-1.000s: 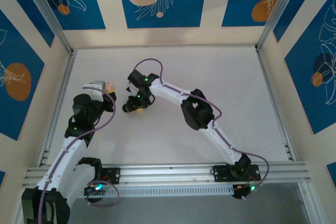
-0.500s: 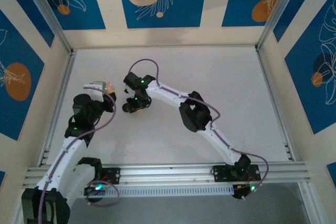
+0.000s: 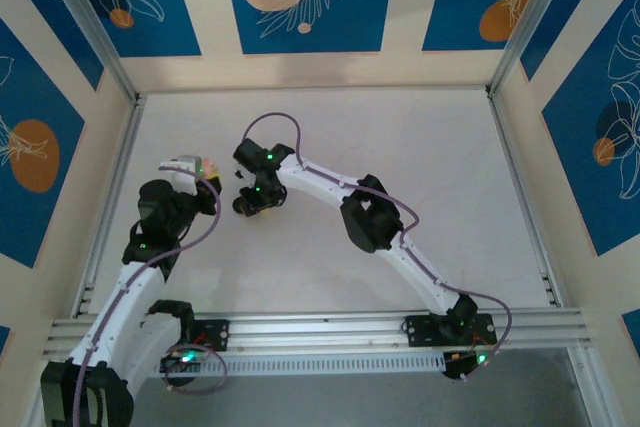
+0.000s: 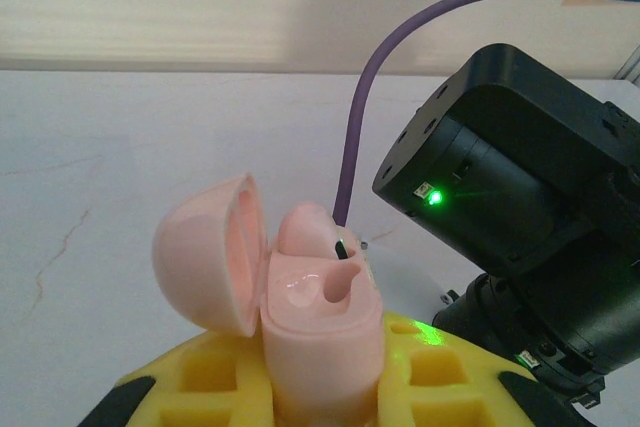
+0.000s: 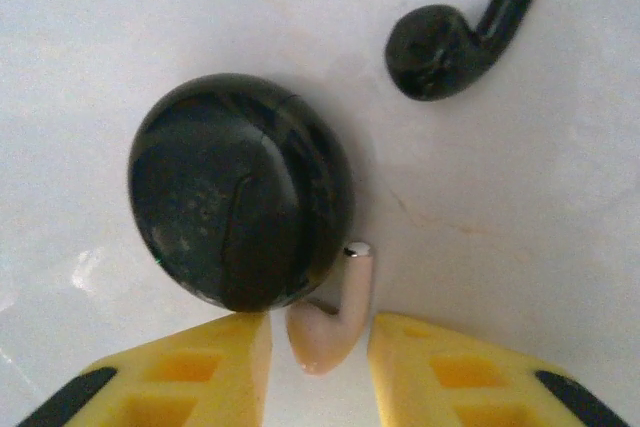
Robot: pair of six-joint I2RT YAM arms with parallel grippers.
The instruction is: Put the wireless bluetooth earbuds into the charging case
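My left gripper (image 4: 320,372) is shut on a pink charging case (image 4: 325,332), held upright with its lid (image 4: 205,247) swung open to the left. A pink earbud (image 4: 305,232) sits in the far slot and the near slot (image 4: 342,285) is empty. My right gripper (image 5: 320,347) is low over the table with a second pink earbud (image 5: 335,322) lying between its yellow fingers. The right finger touches it and a thin gap shows on the left. A black earbud (image 5: 440,42) lies further off. From above, the two grippers (image 3: 205,167) (image 3: 247,203) are close together.
A round black disc (image 5: 240,192) lies on the table right against the pink earbud's stem and my right gripper's left finger (image 5: 200,372). The right arm's dark wrist (image 4: 500,187) and purple cable (image 4: 360,117) hang just beyond the case. The white table (image 3: 420,147) stretches away to the right.
The right arm has shifted slightly left and its jaws have narrowed around the pink earbud. The left arm and the case have stayed still.
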